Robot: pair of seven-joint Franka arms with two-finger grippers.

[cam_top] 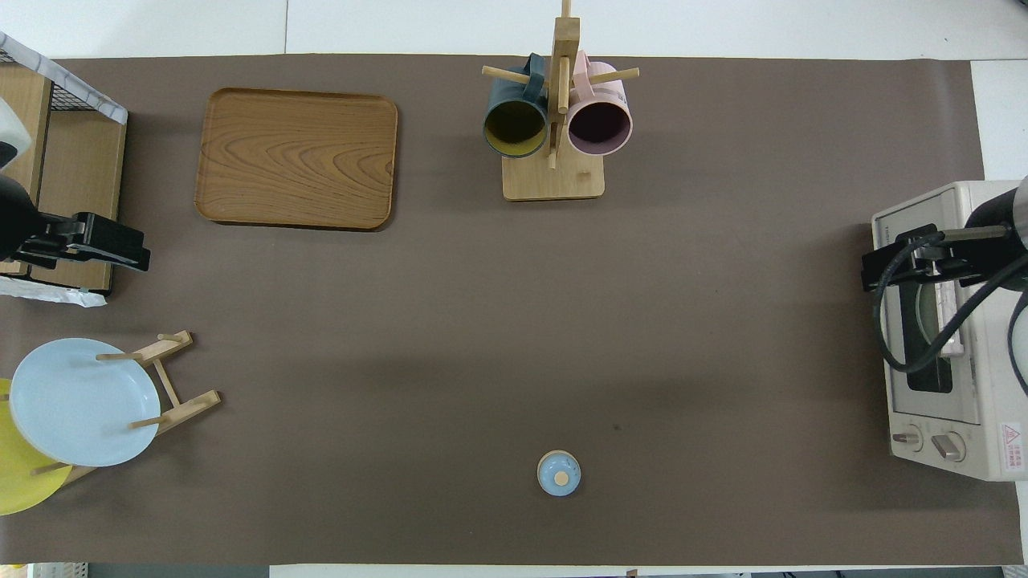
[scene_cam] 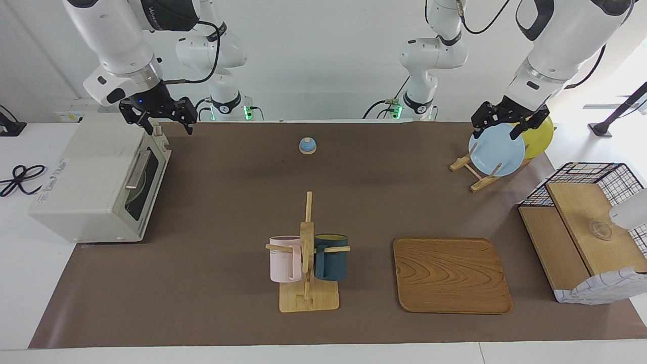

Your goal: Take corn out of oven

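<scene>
From the facing view, my right gripper (scene_cam: 168,121) hangs over the oven's (scene_cam: 96,177) upper edge at the end nearest my bases, its fingers spread wide and holding nothing. The oven sits at my right arm's end of the table with its dark glass door closed and the bar handle (scene_cam: 137,169) across it; I cannot see the corn through the glass. My left gripper (scene_cam: 498,124) is up high and in this view overlaps the blue plate (scene_cam: 498,151) in the wooden plate rack (scene_cam: 475,174), also spread wide and empty, with a yellow plate (scene_cam: 542,135) just beside the blue one. A small blue bell (scene_cam: 307,145) rests on the brown mat near my bases, a mug stand (scene_cam: 307,273) with a pink mug (scene_cam: 284,259) and a dark teal mug (scene_cam: 331,257) stands farther out, and a wooden tray (scene_cam: 451,275) lies beside it. From overhead, my right gripper (cam_top: 903,265) covers the oven's (cam_top: 948,337) door, and my left gripper (cam_top: 100,241) lies over the edge of the wooden shelf (cam_top: 72,160), both open. The corn does not show here either.
</scene>
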